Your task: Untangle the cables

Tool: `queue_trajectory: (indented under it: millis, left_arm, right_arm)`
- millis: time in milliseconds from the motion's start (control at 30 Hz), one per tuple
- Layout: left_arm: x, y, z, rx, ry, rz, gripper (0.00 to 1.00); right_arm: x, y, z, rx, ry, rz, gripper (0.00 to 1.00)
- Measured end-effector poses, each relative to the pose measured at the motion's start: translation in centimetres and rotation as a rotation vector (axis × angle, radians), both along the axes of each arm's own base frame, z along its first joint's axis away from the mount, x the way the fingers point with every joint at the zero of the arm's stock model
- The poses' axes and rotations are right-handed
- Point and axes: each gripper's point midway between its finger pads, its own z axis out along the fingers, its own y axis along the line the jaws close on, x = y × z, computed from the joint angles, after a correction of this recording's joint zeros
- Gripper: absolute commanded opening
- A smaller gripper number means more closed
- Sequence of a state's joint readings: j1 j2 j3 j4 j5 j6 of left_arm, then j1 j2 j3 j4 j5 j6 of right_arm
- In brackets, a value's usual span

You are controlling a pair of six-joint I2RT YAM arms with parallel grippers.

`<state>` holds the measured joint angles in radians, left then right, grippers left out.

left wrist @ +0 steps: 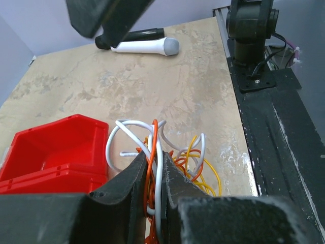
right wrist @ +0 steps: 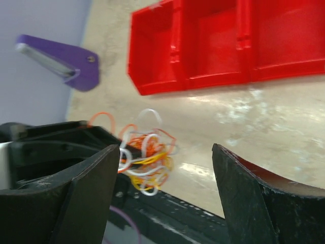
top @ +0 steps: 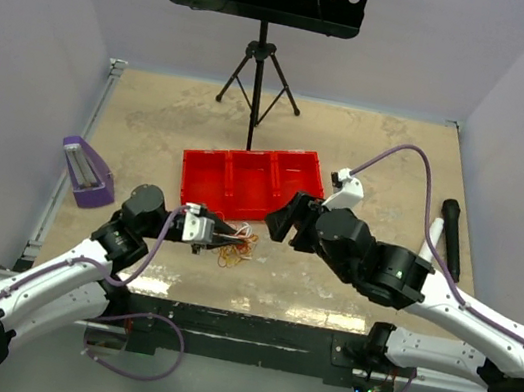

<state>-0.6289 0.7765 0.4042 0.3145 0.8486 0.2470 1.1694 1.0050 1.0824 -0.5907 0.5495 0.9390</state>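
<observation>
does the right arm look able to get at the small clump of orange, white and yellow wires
Probably yes: the open right jaws face the clump of orange, white and yellow wires across bare tabletop; only the left jaws, pinching some strands, crowd its far side.

Cables (left wrist: pixel 152 155) orange, white, yellow — tray (top: pixel 210 155) red, wedge (top: pixel 88 176) purple — table (top: pixel 381 156) mottled beige.

Three-compartment red bin (top: pixel 205 186) blocks the table (top: pixel 152 126) centre; cables (top: pixel 238 248) clump between it and the near edge; far corners lie bare.
</observation>
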Motion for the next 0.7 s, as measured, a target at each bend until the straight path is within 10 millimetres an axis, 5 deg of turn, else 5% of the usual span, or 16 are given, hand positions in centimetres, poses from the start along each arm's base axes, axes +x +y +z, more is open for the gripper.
queue_trajectory:
  millis: [233,467,700]
  left_arm:
    - [-0.4,0.1,-0.3,0.051,-0.053,-0.041,0.22]
    - [-1.0,0.4,0.6,0.155,-0.177,-0.140,0.21]
    - [-2.1,1.4,-1.3,0.284,-0.240,-0.245,0.16]
  right_arm:
    - [-1.5,2.3,2.6,0.192,0.008,0.102,0.77]
    - [-3.2,4.6,0.5,0.262,0.116,0.189,0.77]
    - [-4.7,5.5,-3.2,0.356,0.242,0.239,0.76]
